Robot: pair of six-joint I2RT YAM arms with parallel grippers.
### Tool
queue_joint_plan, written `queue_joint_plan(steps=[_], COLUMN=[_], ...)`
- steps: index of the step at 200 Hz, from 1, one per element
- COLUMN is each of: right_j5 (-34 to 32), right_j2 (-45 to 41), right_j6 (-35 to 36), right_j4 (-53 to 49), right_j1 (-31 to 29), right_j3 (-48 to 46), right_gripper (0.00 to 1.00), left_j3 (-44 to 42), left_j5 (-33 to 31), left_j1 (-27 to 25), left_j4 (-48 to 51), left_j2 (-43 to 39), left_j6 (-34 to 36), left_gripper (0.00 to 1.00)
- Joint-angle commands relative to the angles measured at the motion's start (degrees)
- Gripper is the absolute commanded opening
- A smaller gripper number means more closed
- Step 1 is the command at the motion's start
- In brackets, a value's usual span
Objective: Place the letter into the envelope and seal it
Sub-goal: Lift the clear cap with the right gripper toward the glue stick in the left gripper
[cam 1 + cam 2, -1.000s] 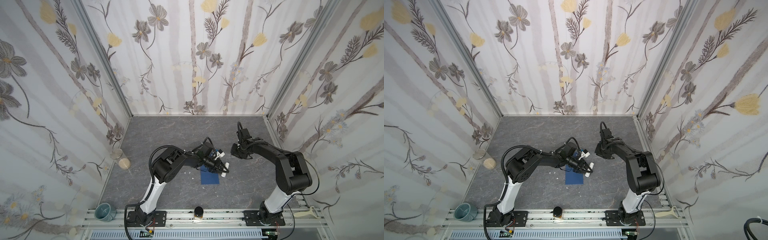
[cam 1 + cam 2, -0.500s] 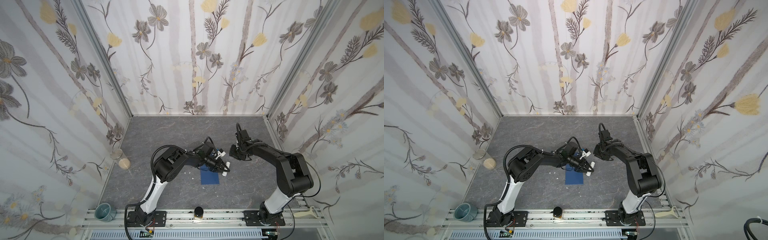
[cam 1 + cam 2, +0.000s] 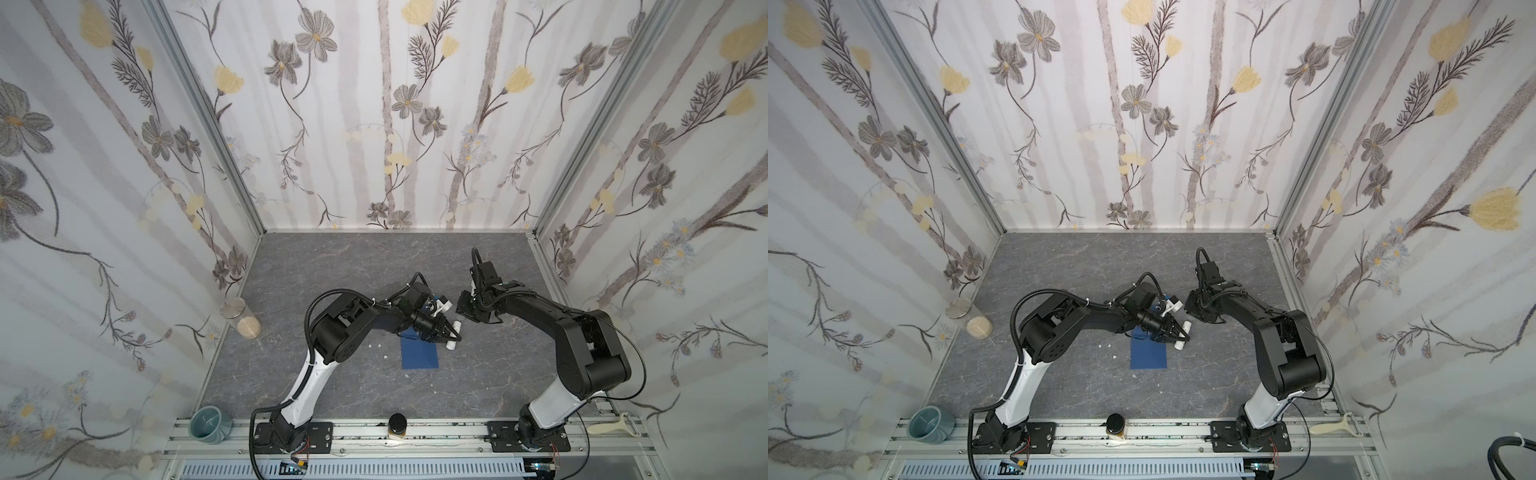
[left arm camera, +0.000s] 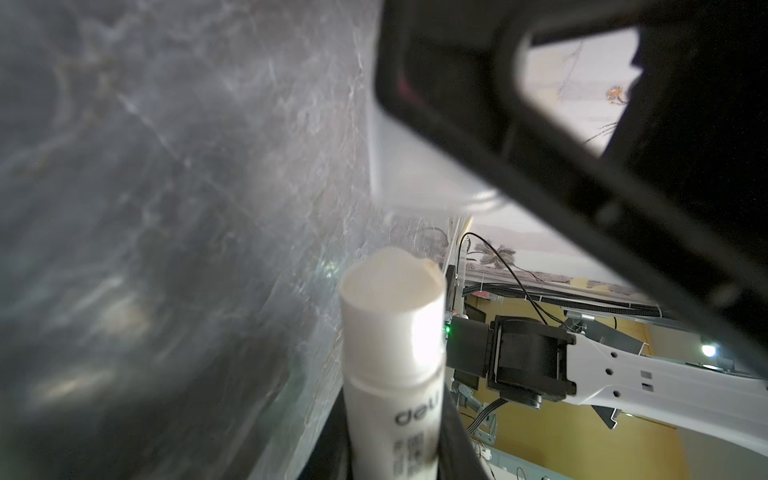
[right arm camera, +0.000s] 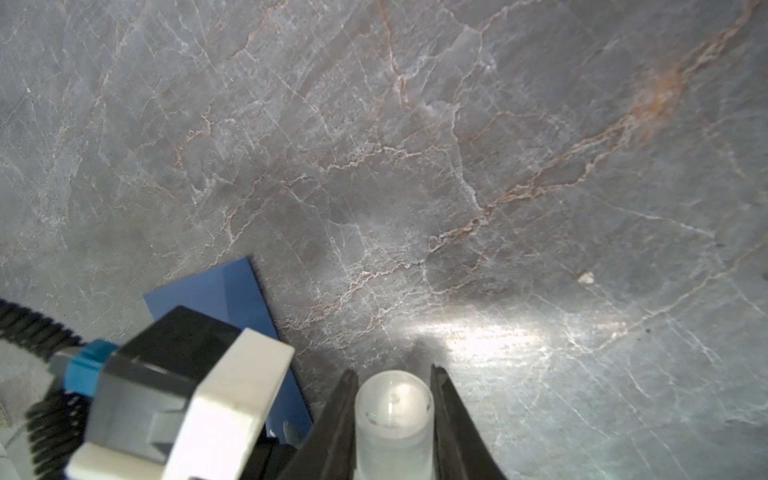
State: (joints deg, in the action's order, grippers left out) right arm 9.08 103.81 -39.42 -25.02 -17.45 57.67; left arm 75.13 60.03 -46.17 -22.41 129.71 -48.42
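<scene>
The left gripper (image 3: 445, 332) has its jaws closed partway around a white glue stick (image 4: 395, 353). The stick is uncapped, and its pale glue end pokes out past the fingers in the left wrist view. In both top views the tube sits crosswise at the gripper's tip (image 3: 1174, 331). The dark blue envelope (image 3: 419, 357) lies flat on the grey marble table (image 3: 332, 270) directly beneath this gripper. One short end is hidden under the gripper and wrist, and the rest runs back from the fingertips toward the arm's base rail (image 3: 1148, 355). The right gripper (image 3: 465, 309) faces the left one, just beside the glue stick's end but apart from it, and off to the side of the envelope. Its jaws pinch a small translucent cap (image 5: 392, 411), which stands between the two dark fingers (image 5: 444, 411) in the right wrist view. There the envelope (image 5: 224, 291) shows beside this gripper (image 5: 392, 374), partly covered by the left arm's wrist.
</scene>
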Motion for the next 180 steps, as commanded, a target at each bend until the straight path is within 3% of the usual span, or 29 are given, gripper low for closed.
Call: queue_joint_plan(steps=[1,180], right_j5=[-0.03,0.06], right_j2=[-0.63,-0.89], right_j6=[-0.57,-1.21], right_j4=[2.15,2.87], right_j1=[-0.08,-0.65], right_j3=[-0.43,-0.99], right_gripper=[0.3,0.3], left_j3=[1.11,1.07], left_j5=[0.48,0.88], left_j1=[0.12,0.56], left_j4=[-2.37,-3.16], left_j2=[0.39,0.83], left_j6=[-0.09,-1.32], left_gripper=[0.0,0.0])
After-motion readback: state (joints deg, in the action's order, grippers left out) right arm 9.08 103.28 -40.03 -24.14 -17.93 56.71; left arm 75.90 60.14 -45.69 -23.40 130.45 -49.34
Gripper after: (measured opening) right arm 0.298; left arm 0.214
